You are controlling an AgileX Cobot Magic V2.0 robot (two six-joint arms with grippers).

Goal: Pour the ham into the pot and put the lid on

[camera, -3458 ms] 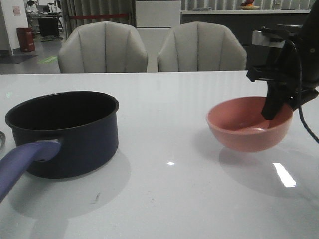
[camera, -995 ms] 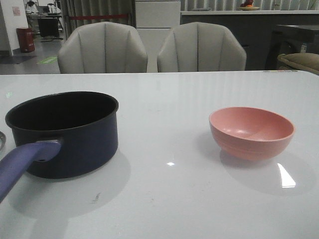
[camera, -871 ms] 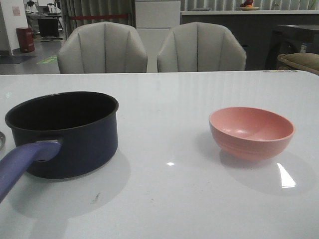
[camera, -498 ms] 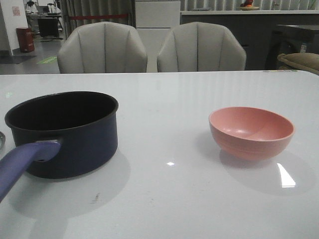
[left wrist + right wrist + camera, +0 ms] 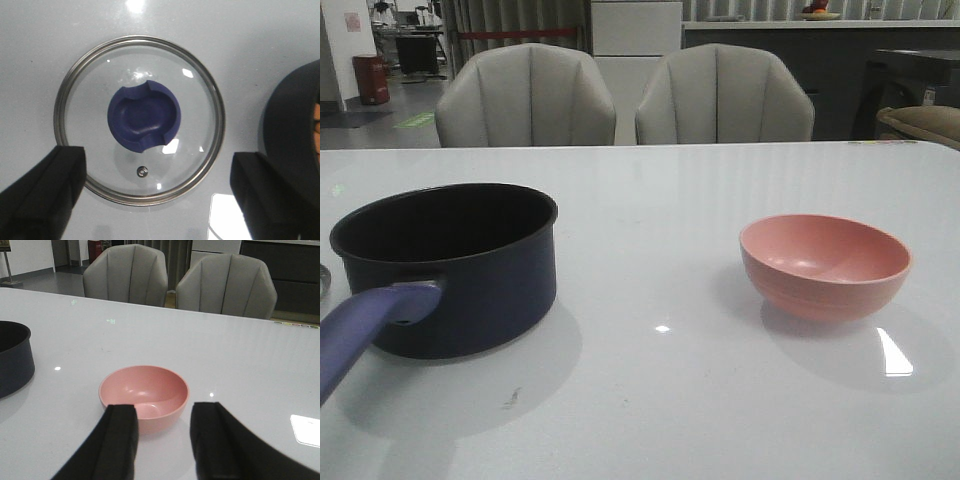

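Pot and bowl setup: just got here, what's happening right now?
Nothing is held at the moment. The pink bowl sits empty on the table, and a sliver of orange shows inside the pot in the left wrist view, likely the ham. The pot is uncovered. The left gripper hovers open over the lid, which lies flat beside the pot. The right gripper is open, facing the bowl from a short way off.

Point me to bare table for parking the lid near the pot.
Widest bare patch: between the pot and the pink bowl. Also free: behind both, up to the table's far edge. The lid lies crowded against the pot's wall, under the open left gripper.
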